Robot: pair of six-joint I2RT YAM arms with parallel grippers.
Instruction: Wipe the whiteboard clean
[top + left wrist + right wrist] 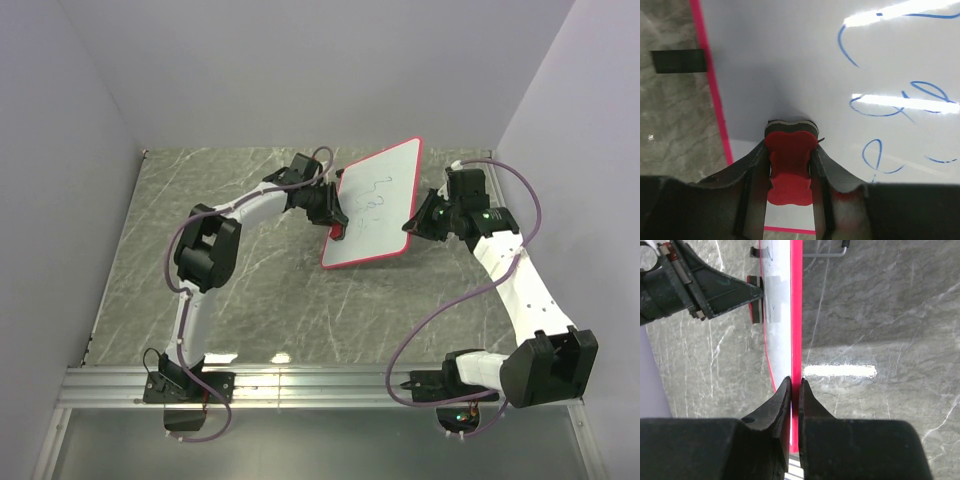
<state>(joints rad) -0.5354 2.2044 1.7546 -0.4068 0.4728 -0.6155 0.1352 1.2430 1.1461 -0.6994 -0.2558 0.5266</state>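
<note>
The left pincer (pixel 790 146) was clamped on a red bone-shaped eraser (pixel 789 172). Its two fingers squeezed the eraser's thin middle. The eraser's soft grey end touched the whiteboard (pixel 400 165) near the board's 7 o'clock corner, close to the pink rim (pixel 715 100). A small black clip (pixel 680 61) stuck out past that rim at 12 o'clock from the eraser.

The whiteboard sat over the grey worktop (pixel 250 290), a bit toward 1 o'clock from the middle. It was tipped up, not lying flat. I could not tell if its low edge rested on the worktop.

The blue scribbles (pixel 900 102) were all on the board, from 1 o'clock to 3 o'clock of the eraser. None looked rubbed out, so the job seemed to be just starting.

The right pincer (pixel 795 386) was pinched together on the board's pink rim, at about the board's 4 o'clock edge in the top view. It held the board up.

To do this step well, the eraser should slide toward 2 o'clock, over the blue lines, with its soft end kept flat on the board. The push should be gentle, because a hard push could tip the board or pull it out of the right pincer. The right pincer should hold tight and stay put.
</note>
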